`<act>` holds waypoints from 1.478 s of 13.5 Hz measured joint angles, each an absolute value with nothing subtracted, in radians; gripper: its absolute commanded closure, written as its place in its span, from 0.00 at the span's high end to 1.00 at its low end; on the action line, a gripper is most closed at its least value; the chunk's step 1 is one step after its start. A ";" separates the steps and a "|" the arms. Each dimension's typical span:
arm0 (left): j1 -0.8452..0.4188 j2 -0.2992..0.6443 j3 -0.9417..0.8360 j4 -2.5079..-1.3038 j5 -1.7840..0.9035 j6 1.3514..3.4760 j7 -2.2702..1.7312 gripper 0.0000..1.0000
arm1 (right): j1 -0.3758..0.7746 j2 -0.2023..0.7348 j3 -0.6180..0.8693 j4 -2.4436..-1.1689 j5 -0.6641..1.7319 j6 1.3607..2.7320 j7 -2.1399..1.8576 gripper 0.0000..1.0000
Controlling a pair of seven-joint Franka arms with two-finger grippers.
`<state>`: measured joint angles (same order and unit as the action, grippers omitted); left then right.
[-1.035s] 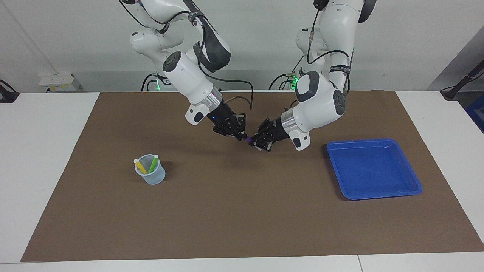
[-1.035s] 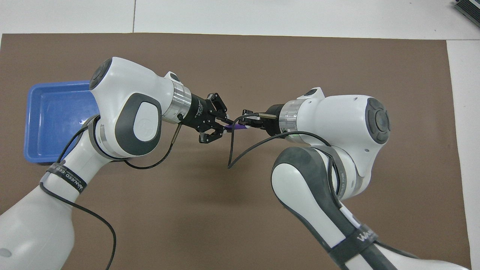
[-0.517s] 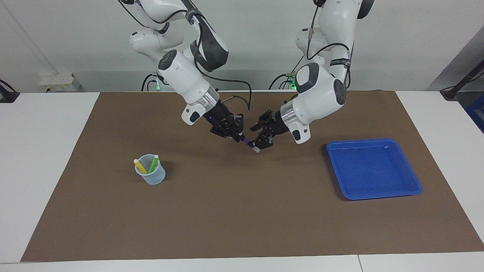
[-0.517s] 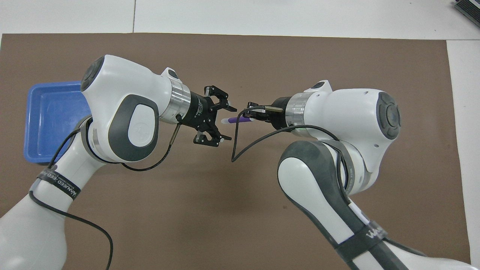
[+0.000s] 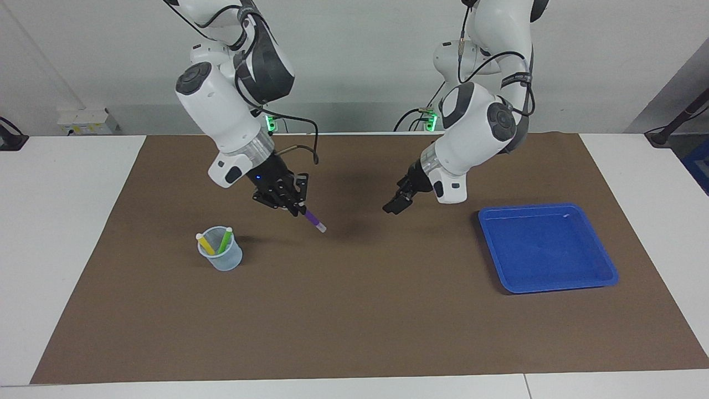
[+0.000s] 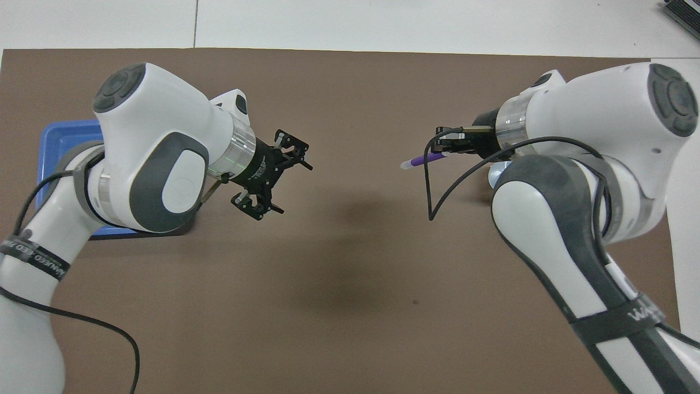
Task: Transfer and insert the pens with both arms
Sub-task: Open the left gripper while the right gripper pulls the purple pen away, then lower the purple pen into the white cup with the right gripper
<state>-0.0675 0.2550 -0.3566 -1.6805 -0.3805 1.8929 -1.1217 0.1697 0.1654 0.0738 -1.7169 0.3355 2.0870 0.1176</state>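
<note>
A: Since the handover a second ago the two arms have drawn apart; the right gripper [image 5: 292,206] has carried the purple pen [image 5: 314,219] toward the right arm's end of the counter [image 5: 66,221].

B: Its jaws?

A: Clamped together on the pen's upper end; the whitish tip slants down over the brown mat [image 5: 354,310], above it and beside the clear cup [image 5: 221,256].

B: The other pens?

A: The yellow pen [image 5: 205,243] and green pen [image 5: 225,239] stand tilted in that cup.

B: And the left gripper [image 6: 276,178]?

A: Jaws apart, holding nothing, over the mat near the blue tray [image 5: 548,246].
</note>
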 measured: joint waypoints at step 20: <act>0.114 0.106 -0.348 -1.590 0.060 1.750 0.004 1.00 | -0.063 0.195 0.078 -1.706 0.056 2.004 -0.240 0.00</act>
<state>0.1142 0.1060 -0.3478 -1.5897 0.0597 1.7496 0.0036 -0.0633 0.1950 0.0777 -1.7060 0.0559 2.0045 -0.2403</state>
